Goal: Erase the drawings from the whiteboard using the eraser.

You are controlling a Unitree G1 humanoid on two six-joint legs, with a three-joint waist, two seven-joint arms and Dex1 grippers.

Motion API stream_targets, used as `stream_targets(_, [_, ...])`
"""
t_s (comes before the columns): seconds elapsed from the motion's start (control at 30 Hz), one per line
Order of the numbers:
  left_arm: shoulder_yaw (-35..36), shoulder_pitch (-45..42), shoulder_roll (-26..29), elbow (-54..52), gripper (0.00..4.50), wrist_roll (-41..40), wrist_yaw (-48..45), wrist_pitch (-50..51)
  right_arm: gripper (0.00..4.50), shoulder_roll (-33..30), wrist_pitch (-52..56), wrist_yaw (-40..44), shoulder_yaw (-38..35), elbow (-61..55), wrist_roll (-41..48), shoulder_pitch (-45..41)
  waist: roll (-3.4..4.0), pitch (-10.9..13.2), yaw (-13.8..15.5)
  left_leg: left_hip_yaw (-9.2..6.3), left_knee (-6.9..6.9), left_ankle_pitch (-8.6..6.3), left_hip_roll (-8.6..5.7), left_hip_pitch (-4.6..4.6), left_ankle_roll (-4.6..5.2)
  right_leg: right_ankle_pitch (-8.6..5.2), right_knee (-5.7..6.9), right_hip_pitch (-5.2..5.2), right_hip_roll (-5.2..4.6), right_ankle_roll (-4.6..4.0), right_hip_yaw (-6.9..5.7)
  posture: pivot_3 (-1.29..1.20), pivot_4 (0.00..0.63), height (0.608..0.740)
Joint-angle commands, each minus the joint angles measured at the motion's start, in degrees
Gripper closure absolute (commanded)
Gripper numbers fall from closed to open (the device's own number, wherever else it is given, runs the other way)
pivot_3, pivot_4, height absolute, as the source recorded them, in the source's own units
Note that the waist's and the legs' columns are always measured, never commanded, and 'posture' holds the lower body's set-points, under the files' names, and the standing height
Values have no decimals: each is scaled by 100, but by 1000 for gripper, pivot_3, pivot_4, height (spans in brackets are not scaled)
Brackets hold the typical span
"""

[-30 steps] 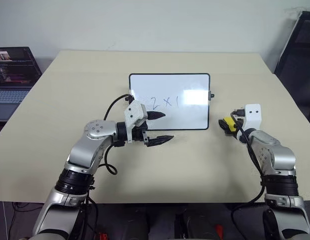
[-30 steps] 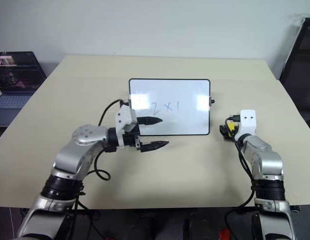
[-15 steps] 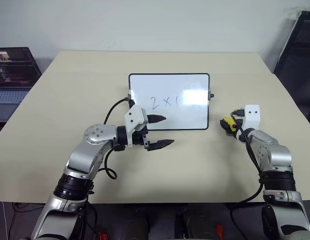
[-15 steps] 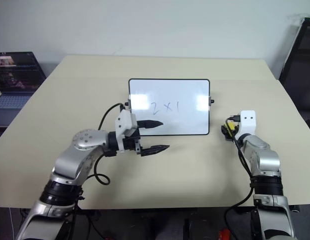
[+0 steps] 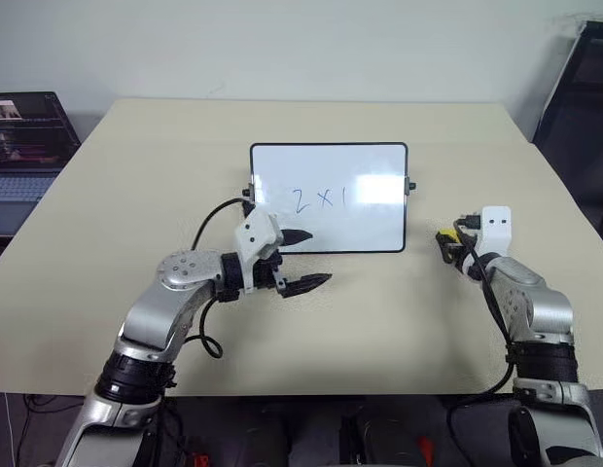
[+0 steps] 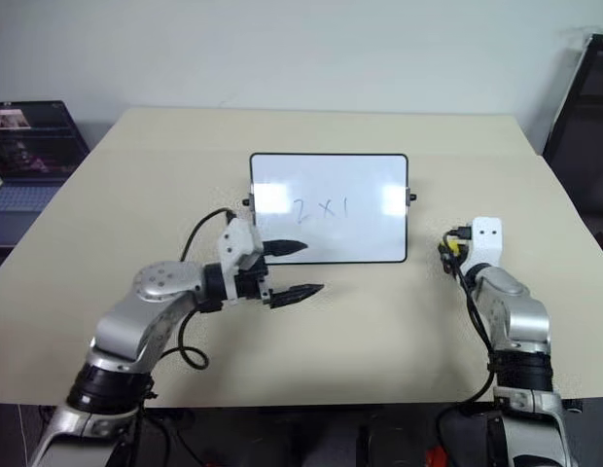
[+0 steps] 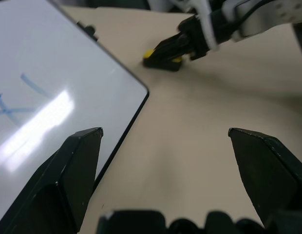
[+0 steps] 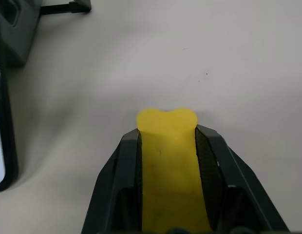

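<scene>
Beige table (image 5: pixel 136 195) holds the whiteboard (image 5: pixel 379 165), drawings (image 5: pixel 321 199) unerased at its centre. Right gripper (image 8: pixel 166 139), jaws pinched on the eraser (image 8: pixel 168 161), sits right of the board, so marks lie leftward. Left gripper (image 5: pixel 300 261) hovers wide, empty, at the board's near edge.

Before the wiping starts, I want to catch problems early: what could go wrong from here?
1. The right gripper pinches the small yellow eraser block squeezed between its fingers; it may twist or slip under wiping pressure.
2. The small black-framed whiteboard stands loose on the beige table; it could slide, since the open left gripper hovers at its near edge, not pressing it.
3. The faint "2 x 1" marker drawings sit mid-board, so a short stroke may miss some.
</scene>
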Motion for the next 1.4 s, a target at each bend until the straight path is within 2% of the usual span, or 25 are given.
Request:
stream_targets(0.03, [347,193,14,-421,0,101,627,338,3329,-170,79,100,208,-1218,-73,420,0,0,4,0,0,0,1,-1,0,0,-1,0,0,0,0,0,150,740])
stream_targets(0.23, [470,284,-38,-826,0,68,1223,880,3356,33,312,-49,446,-2864,31,1129,0,0,16,-3,4,0,0,0,-1,-1,2,1,-2,1,0,0,150,740])
stream_targets(0.4, [542,-16,-29,-588,0,132,1503,1051,3356,165,205,-39,1143,-3160,-239,741,0,0,-20,-2,6,1,2,7,-2,-8,8,2,1,15,-2,0,150,740])
stream_targets(0.53, [558,-116,55,-437,0,113,1499,1091,3356,386,55,-23,1403,-2561,-357,-123,0,0,-43,1,6,1,-1,6,-2,0,8,1,1,2,-2,0,150,740])
stream_targets(0.9, [420,-362,62,-261,0,160,1430,1108,3357,741,-1298,337,2229,307,-1270,-2163,-1,1,-52,2,4,1,-2,-4,-1,1,4,-9,-4,-1,-4,0,150,740])
stream_targets(1.13, [345,-388,23,-340,0,200,1432,1122,3358,889,-1750,533,2473,1343,-1664,-2561,-1,1,-58,0,2,1,1,-4,-1,1,5,-9,-4,-1,-4,0,150,740])
stream_targets(1.4, [332,-402,9,-281,0,229,1406,1057,3363,615,-1439,1194,2843,1075,-1976,-2113,-1,1,-56,-2,4,1,1,-4,-1,1,7,-9,-5,-1,-5,0,150,740])
